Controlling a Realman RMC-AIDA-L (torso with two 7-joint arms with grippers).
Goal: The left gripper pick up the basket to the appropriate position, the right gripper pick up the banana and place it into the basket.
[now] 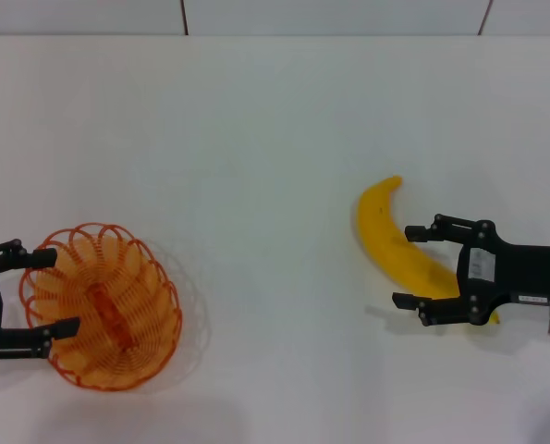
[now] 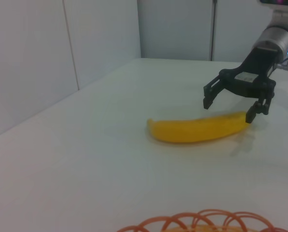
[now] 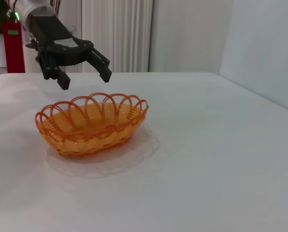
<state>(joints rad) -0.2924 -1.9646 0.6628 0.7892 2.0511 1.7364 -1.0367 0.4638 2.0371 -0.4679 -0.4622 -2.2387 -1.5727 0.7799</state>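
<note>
Over the banana [image 1: 399, 245], right tool [image 1: 408, 266] spread wide.

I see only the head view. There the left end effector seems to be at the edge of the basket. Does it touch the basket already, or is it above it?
Observer: The right wrist view shows the left end effector open above the basket, with a clear gap over the rim. No touch.
Operator: Thank you. Is the right one down at the banana?
Observer: In the left wrist view the right end effector is open, with its fingertips low, about level with the top of the banana, near one end.
Operator: Is the banana lifted?
Observer: No, that view shows it lying on the table.
</note>
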